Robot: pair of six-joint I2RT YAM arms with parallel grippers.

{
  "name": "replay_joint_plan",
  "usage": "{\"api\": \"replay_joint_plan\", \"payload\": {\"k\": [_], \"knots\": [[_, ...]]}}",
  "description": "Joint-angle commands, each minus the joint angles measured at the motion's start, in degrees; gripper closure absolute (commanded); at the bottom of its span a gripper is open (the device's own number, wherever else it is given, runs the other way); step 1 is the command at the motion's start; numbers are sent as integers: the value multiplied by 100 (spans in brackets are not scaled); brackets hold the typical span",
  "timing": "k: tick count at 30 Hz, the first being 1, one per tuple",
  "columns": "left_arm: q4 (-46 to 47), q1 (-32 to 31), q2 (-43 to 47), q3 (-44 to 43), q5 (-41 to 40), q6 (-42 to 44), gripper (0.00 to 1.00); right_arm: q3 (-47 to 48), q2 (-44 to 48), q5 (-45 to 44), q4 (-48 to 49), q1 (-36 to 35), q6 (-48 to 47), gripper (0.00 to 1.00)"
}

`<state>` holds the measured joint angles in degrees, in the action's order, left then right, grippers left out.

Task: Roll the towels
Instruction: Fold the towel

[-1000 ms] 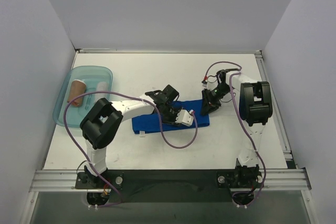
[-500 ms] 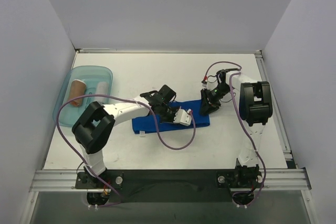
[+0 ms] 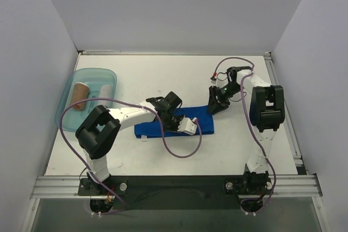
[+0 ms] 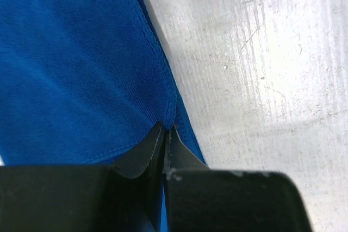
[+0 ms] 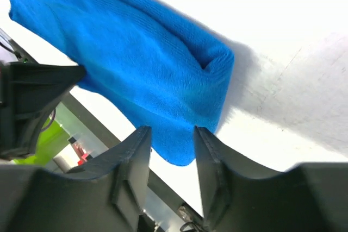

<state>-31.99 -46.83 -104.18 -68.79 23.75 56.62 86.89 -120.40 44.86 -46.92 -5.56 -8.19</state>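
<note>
– Pinching an edge of the blue towel (image 3: 148, 130), your left jaws are clenched on the cloth. The towel lies stretched out on the table (image 3: 163, 74), well to the right of the tray (image 3: 98, 75).

– And the right jaws?

– Released, grasping nothing, at the towel's end farthest from the tray. With only one thin pinch, the cloth may drag, skew or slip free instead of rolling.

no readable text anywhere, white tag (image 3: 144, 138) on the blue towel (image 3: 148, 129) too small to read
</note>
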Motion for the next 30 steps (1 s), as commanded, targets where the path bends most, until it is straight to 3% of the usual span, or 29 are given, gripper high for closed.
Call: {"api": "replay_joint_plan", "payload": {"k": [1, 3, 5, 8, 15, 22, 30], "knots": [[-185, -19, -172, -2, -54, 77, 100, 380, 61, 154, -266, 11, -16, 64], [-185, -19, -190, 6, -124, 69, 93, 469, -149, 102, -257, -41, -43, 66], [-203, 7, -147, 32, -203, -45, 73, 530, -264, 32, -257, -76, -60, 69], [-378, 112, 116, 85, -117, -291, 59, 426, -423, -109, -257, -112, -139, 71], [-608, 920, 934, -89, 947, -1599, 57, -75, -256, -215, -134, -120, -175, 77], [-27, 1334, 197, -1161, 589, -2998, 56, -243, 183, -145, -19, -120, -69, 78], [456, 1352, -637, -1601, -89, -3219, 51, -550, 781, 49, 69, -252, 19, 81]]}}
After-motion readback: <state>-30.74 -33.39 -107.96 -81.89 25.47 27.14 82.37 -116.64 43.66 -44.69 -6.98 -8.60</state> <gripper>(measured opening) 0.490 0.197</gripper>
